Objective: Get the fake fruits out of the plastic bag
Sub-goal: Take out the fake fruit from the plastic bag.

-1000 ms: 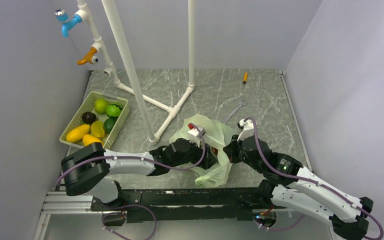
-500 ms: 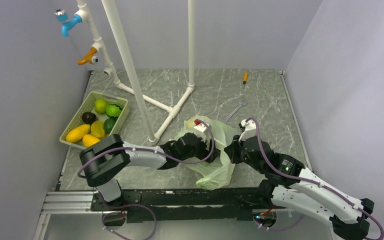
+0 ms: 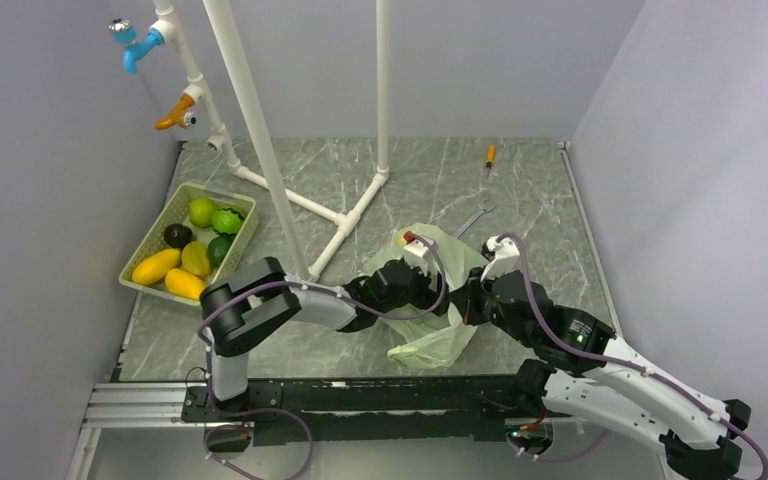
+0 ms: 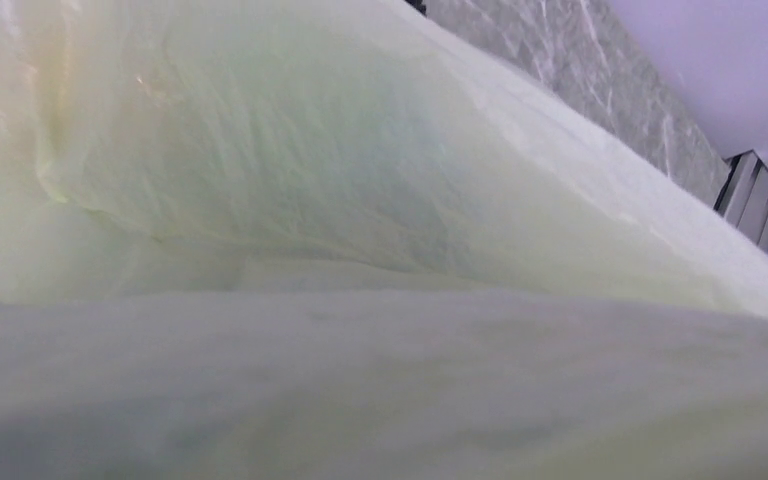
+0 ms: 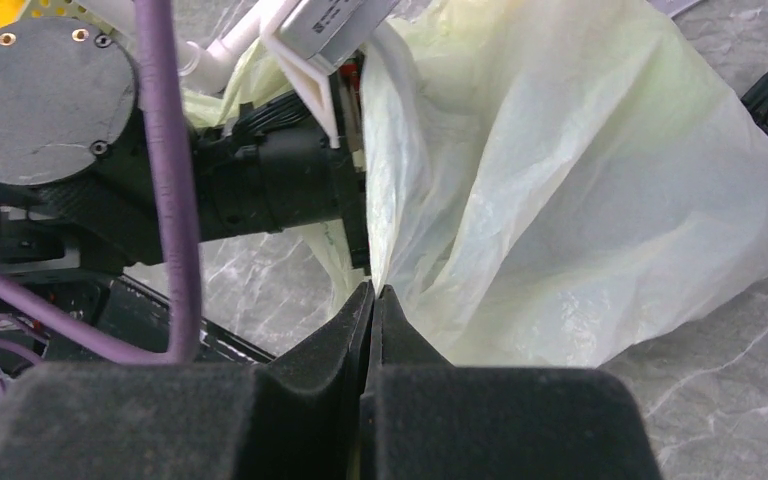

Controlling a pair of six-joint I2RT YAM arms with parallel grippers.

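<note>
One plastic bag point(image 3: 435, 345), end effector point(image 3: 422, 284) seemingly inside

A robot lab's test cell: plain pale walls point(image 3: 50, 200) box in a marble-look table point(image 3: 520, 190). Beyond the jaws stands a white pipe frame point(image 3: 260, 140) with toy taps point(image 3: 135, 45) (blue and orange). Far to their left is a basket point(image 3: 152, 232) of fake fruits point(image 3: 156, 266). Behind them, two arms point(image 3: 610, 365) are bolted to a rail point(image 3: 140, 400).
</note>
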